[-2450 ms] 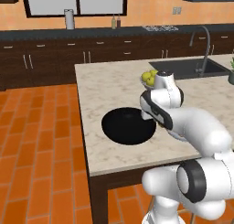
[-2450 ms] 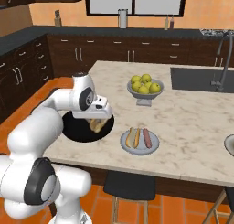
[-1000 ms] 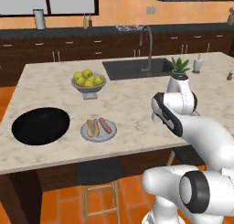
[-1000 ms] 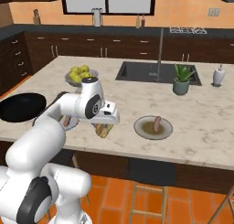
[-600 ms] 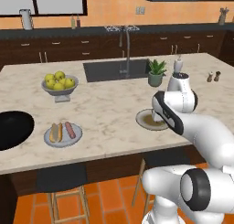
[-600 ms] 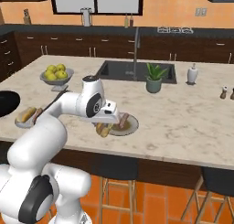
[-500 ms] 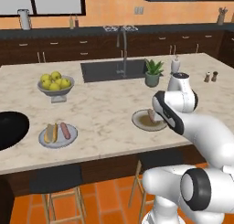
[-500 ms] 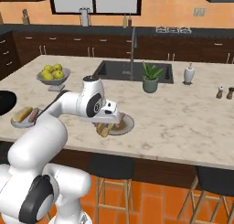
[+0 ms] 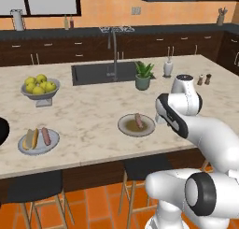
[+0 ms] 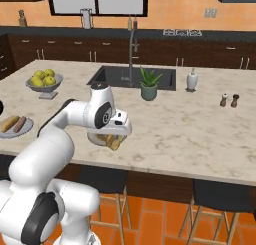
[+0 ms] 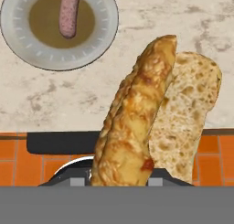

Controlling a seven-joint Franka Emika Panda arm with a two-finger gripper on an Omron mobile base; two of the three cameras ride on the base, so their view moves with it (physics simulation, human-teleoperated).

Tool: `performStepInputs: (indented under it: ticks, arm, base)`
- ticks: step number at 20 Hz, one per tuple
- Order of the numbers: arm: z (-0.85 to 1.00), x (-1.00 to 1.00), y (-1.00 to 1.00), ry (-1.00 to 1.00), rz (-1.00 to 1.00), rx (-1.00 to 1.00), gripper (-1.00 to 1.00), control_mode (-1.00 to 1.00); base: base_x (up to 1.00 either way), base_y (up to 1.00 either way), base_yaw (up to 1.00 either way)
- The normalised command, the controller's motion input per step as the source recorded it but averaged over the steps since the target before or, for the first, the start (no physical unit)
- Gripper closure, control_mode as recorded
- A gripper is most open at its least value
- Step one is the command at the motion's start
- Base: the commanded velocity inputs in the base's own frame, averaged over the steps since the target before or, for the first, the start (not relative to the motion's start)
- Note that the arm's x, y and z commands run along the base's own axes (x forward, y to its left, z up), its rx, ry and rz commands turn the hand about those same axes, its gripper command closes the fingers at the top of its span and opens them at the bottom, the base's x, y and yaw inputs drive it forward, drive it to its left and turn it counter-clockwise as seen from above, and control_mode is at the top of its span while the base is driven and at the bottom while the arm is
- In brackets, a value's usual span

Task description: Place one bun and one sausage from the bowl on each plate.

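While the gripper (image 10: 114, 138) was clamped on the bun (image 11: 137, 104), it hung just beside the brown-centred plate (image 11: 18, 45) holding one sausage (image 11: 69, 10); the second delivery seemed underway, and the next move called for shifting over that plate before release.

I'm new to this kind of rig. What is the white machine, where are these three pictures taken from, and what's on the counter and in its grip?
It is a white robot arm on a driving base, in a rendered kitchen. Two pictures come from cameras behind the arm, left and right; the third looks along its hand. On the counter lie a grey-blue plate with bun and sausage, a brown-centred plate with one sausage, and a fruit bowl. The fingers hold the second bun.
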Motion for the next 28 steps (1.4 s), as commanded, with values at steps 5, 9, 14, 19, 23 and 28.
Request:
performStepInputs:
  ticks: [5,9,14,19,23,28]
  arm:
    - [0.0,0.0,0.0,0.0,0.0,0.0,1.0,1.0]
    - [0.0,0.0,0.0,0.0,0.0,0.0,1.0,1.0]
    - [0.0,0.0,0.0,0.0,0.0,0.0,1.0,1.0]
    - [0.0,0.02,0.0,0.0,0.0,0.0,1.0,-1.0]
    - [-0.16,0.39,0.33,0.0,0.0,0.0,1.0,-1.0]
    - [-0.28,0.68,0.59,0.01,0.0,0.0,1.0,-1.0]
  base:
    - [0.03,0.29,0.0]
    - [0.18,0.39,0.03]
    - [0.55,0.08,0.05]
    - [0.44,0.0,0.0]
    - [0.0,0.0,0.0]
    - [0.0,0.0,0.0]
